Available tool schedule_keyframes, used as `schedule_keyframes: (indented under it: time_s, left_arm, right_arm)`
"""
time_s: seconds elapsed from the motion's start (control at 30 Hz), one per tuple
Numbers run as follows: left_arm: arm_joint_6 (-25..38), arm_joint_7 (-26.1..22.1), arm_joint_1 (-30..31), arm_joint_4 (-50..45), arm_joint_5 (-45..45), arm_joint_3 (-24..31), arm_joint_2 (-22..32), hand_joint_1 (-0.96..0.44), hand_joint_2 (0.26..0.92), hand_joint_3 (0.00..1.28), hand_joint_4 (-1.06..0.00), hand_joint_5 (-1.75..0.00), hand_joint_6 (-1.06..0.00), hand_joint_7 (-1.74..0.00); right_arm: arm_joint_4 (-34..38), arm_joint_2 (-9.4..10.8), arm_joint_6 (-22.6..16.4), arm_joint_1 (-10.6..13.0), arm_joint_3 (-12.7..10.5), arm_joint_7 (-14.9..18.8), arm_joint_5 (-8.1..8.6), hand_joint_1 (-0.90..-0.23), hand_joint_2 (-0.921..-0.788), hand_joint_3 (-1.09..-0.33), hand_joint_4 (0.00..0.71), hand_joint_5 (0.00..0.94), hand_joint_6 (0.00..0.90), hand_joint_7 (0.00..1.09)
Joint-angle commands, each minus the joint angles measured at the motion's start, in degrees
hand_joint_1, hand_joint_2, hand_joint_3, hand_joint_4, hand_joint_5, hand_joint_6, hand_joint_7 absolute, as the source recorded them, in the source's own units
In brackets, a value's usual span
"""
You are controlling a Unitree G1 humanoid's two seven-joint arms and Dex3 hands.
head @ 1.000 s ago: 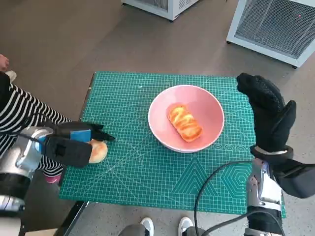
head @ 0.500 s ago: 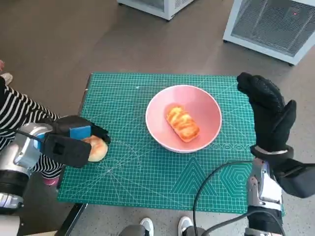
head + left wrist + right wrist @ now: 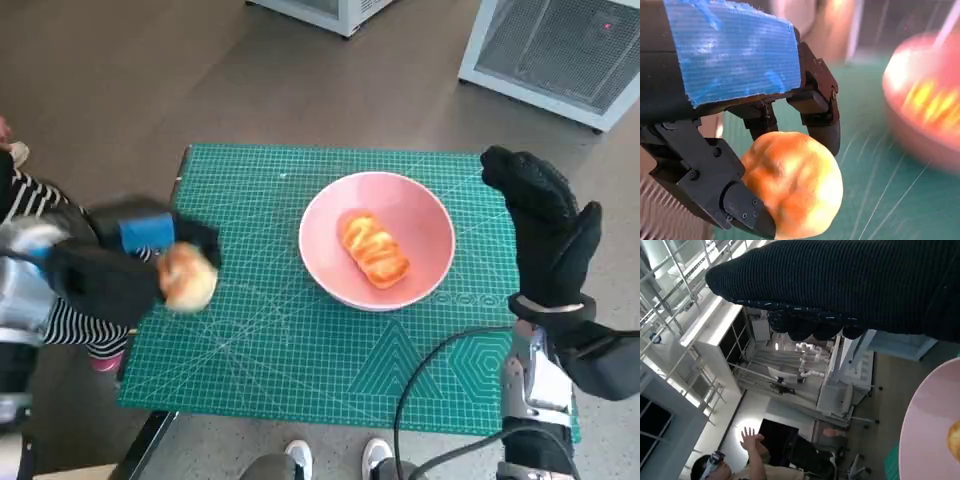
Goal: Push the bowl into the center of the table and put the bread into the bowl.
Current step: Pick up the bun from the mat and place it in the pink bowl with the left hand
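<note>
Lifted off the green mat (image 3: 300,350) since half a second ago, the round bread roll (image 3: 187,277) is now clasped in the left hand (image 3: 120,265), clear of the mat and well to the left of the pink bowl (image 3: 425,215). That bowl sits near mid-table with a glazed loaf (image 3: 375,250) already inside, so carrying the roll over looks like what remains. Right hand (image 3: 545,225) stands upright just right of the bowl, fingers unclenched, grasping nothing; no readable writing shows anywhere.

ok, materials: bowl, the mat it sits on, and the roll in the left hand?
Bowl: looks like glazed ceramic or melamine; smooth pink, soft sheen.
Mat: likely a PVC cutting mat; matte green, printed white grid.
Roll: bread or a foam replica; golden, dimpled crust, held by the left hand.
</note>
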Motion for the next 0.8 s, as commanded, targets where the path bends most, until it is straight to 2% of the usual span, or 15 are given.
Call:
schedule_keyframes:
  time_s: [0.03,0.4,0.53,0.67,0.8]
  left_arm:
    - [-2.29,0.69,-4.04,-1.33,-3.11,1.3,-2.19,0.0,0.877,0.08,-0.79,-1.07,-0.69,-1.1]
    - [-0.87,0.56,-14.48,-5.11,-0.8,-1.68,-8.88,0.0,0.886,0.08,-0.75,-1.13,-0.68,-1.09]
    - [1.58,0.05,-19.53,-4.72,0.69,-4.61,-13.65,0.0,0.895,0.08,-0.71,-1.16,-0.69,-1.1]
    - [1.91,0.63,-23.45,-1.18,1.49,-6.89,-18.25,0.0,0.905,0.07,-0.68,-1.16,-0.69,-1.12]
    - [-0.45,3.3,-27.96,8.87,3.37,-9.49,-24.45,0.0,0.908,0.05,-0.73,-1.12,-0.69,-1.11]
  right_arm:
    - [0.95,-0.1,1.01,0.07,0.09,-0.18,-0.37,-0.695,-0.921,-0.727,0.154,0.0,0.064,0.46]
    - [1.42,-0.18,0.89,-0.31,0.08,-0.19,-0.66,-0.696,-0.921,-0.726,0.155,0.0,0.065,0.46]
    - [1.5,-0.08,0.76,-0.34,0.19,-0.32,-0.93,-0.694,-0.921,-0.726,0.152,0.0,0.065,0.46]
    - [1.28,0.09,0.63,-0.11,0.34,-0.62,-1.29,-0.692,-0.921,-0.726,0.151,0.0,0.065,0.46]
    - [0.58,0.12,0.55,0.48,0.33,-0.76,-1.23,-0.69,-0.921,-0.727,0.151,0.0,0.065,0.46]
